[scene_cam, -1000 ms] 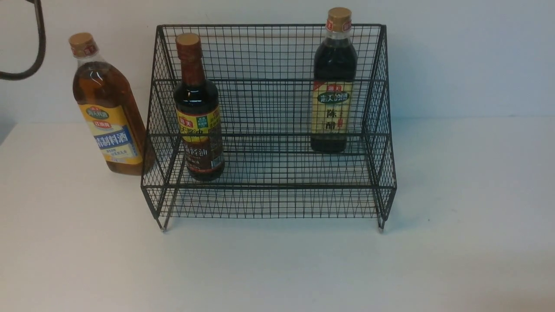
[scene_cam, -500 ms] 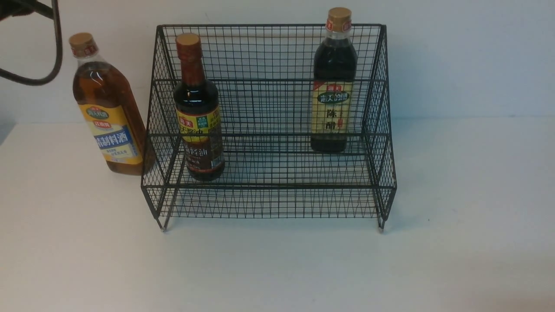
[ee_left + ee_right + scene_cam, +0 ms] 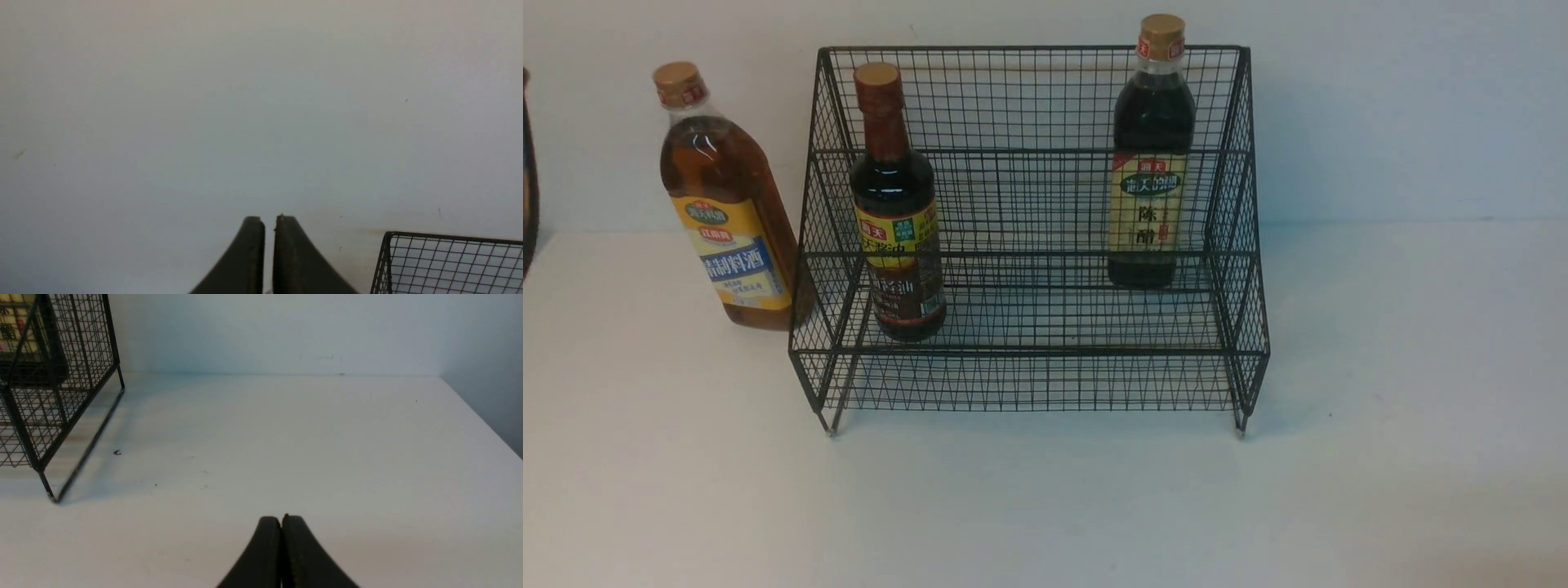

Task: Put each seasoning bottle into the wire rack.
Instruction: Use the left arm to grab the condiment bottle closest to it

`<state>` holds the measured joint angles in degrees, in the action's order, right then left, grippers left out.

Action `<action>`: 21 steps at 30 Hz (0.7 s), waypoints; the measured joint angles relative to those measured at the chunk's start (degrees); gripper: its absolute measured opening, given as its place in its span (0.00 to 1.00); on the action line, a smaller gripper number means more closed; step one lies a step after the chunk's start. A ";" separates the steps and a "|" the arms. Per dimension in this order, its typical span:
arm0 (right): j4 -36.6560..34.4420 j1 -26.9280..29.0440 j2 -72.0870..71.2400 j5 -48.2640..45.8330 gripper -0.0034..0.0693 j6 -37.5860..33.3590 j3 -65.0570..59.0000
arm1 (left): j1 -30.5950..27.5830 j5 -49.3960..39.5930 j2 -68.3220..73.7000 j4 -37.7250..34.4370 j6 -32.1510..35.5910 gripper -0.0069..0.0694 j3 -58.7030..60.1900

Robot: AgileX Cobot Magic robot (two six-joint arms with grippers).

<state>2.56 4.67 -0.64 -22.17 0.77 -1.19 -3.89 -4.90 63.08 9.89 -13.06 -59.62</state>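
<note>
Wire rack (image 3: 1029, 353) stands on the counter (image 3: 1045, 506). Amber bottle (image 3: 727, 220) stands outside, just beside its left wall. Red-necked bottle (image 3: 897, 237) occupies the lower tier's left end, squarish bottle (image 3: 1150, 188) the upper tier's right. Left tool (image 3: 269, 219) and right tool (image 3: 281, 518) are narrow, holding nothing.

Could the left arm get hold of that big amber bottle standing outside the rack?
Probably yes. The amber bottle stands on the table on that arm's side, nothing in front; only the wire rack crowds its right. The left tool is shut and would need opening first.
</note>
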 joint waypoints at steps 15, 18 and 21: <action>0.00 0.00 0.00 0.00 0.03 0.00 0.00 | 0.61 24.65 1.55 1.06 -1.00 0.20 15.68; 0.00 0.00 0.00 0.00 0.03 0.00 0.00 | 0.61 24.72 3.88 1.06 -1.00 0.29 15.93; 0.00 0.00 0.00 0.00 0.03 0.00 0.00 | 0.61 26.31 7.52 1.06 -1.00 0.46 16.13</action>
<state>2.56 4.67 -0.64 -22.17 0.77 -1.19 -3.28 21.42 70.59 10.95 -14.06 -43.49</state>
